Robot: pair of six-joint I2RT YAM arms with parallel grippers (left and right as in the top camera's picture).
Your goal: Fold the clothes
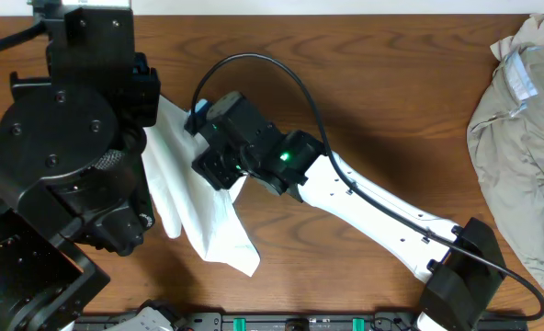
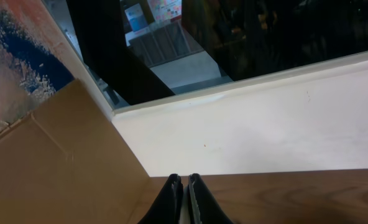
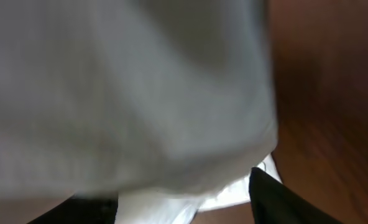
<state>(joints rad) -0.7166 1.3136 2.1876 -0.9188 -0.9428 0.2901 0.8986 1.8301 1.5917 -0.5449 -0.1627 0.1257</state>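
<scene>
A wooden table (image 1: 373,74) was seen from above, with two robot arms reaching over it. The white T-shirt (image 1: 203,216) hung crumpled in a long strip from the left gripper, over the table's left side. Part of it was hidden under the bulky black left arm (image 1: 61,175). A khaki garment (image 1: 520,138) lay in a heap against the right edge, well apart and probably waiting its turn.

The white right arm (image 1: 373,211) stretched from the near right corner to the shirt. Its wrist camera showed what the overhead view hid: the right gripper (image 3: 184,204) had its dark fingers (image 3: 271,199) spread wide, with blurred white cloth filling the gap and most of the frame. This looked like letting go or re-gripping a fold.

The left wrist camera looked outward to a pale wall (image 2: 265,124) and a cardboard box (image 2: 59,162) past the table's edge. The left gripper (image 2: 184,199) had its fingers pressed together. The shirt was pinched between them; overhead, the arm covered that spot.
</scene>
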